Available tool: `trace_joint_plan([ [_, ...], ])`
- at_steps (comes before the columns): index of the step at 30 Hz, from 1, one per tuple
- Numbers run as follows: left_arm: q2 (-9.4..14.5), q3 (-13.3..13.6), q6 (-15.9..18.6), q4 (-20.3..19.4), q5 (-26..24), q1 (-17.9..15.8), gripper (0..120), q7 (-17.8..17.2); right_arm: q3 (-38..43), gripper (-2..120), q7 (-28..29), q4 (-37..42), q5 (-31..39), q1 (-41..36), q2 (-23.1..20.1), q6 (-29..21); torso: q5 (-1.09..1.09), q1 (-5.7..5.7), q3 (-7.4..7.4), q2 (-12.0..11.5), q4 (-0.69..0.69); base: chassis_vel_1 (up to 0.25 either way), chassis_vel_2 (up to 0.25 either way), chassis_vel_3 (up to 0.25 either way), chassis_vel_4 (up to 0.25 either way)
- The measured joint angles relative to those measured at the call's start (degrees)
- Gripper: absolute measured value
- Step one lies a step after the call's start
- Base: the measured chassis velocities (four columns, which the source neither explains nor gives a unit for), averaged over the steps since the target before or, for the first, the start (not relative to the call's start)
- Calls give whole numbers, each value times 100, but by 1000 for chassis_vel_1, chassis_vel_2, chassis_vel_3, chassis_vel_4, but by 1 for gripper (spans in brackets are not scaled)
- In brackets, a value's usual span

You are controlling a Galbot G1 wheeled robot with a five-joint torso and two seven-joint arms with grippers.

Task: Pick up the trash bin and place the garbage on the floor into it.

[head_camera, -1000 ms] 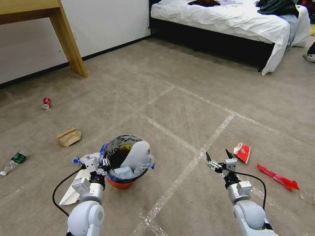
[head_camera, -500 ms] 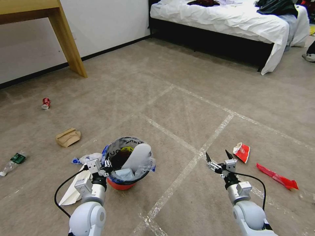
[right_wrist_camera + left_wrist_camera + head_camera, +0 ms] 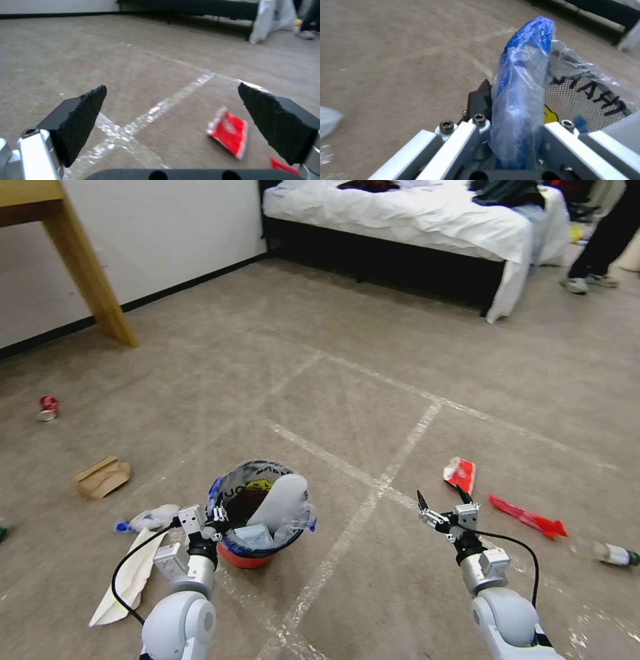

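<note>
While its left end effector (image 3: 215, 511) pinches the blue-edged rim of the plastic liner, the robot holds the trash bin (image 3: 261, 511) low over the carpeted floor (image 3: 347, 380); whether the red base touches the carpet cannot be told. The trash bin is a small round red bucket, standing upright with its mouth open to the ceiling, its clear bag printed in black letters and a yellow mark. A white oblong foam piece (image 3: 279, 499) rises out of the bin, its long axis tilted up and away from the left end effector, with pale crumpled paper beside it. In the left wrist view the liner's blue fold (image 3: 523, 82) sits squeezed between the fingers, the mesh wall of the bin just beyond.

Well to the right of the bin, the right end effector (image 3: 442, 501) hovers with its black serrated fingers (image 3: 83, 115) spread wide and nothing between them. Just past it lies a red wrapper (image 3: 461, 474), flat on the carpet; a long red strip (image 3: 527, 516) lies beyond that, its long axis running away from the bin, and a green-capped bottle (image 3: 613, 554) lies on its side farther out. On the bin's other side lie a white sheet (image 3: 130, 573), crumpled tissue (image 3: 150, 517), a brown carton (image 3: 102, 477) and, farther off, a red can (image 3: 47, 408).
</note>
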Motion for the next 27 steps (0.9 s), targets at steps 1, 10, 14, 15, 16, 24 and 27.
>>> trace_joint_plan([
  [1,0,0,0,0,0,0,5,0,0,100,0,0,0,0,0,0,0,0,0,0,0,-104,-109,-86,-105],
  [10,-26,-29,-8,10,5,5,5,5,0,100,-8,-26,-26,6,25,34,0,0,0,0,-1,-124,-124,-126,-122],
  [14,-50,-46,-20,10,-6,-4,5,5,-4,100,-8,-30,-52,-5,17,40,0,0,0,0,-2,-139,-126,-120,-130],
  [15,-55,-51,-21,7,-7,-4,5,6,-12,100,-3,-26,-57,-5,17,40,0,0,0,0,-2,-91,-104,-93,-96],
  [16,-55,-51,-25,6,-8,-4,5,10,-17,100,2,-17,-58,-5,17,40,0,0,0,0,-2,-67,-75,-93,-58],
  [24,-55,-36,-27,29,-8,-44,5,9,59,100,-2,15,-59,-53,22,68,0,0,0,0,1,-17,-15,-18,-14],
  [27,-61,-23,-27,24,-9,-43,5,6,86,100,-12,15,-59,-76,21,90,0,0,0,0,0,0,0,0,0],
])
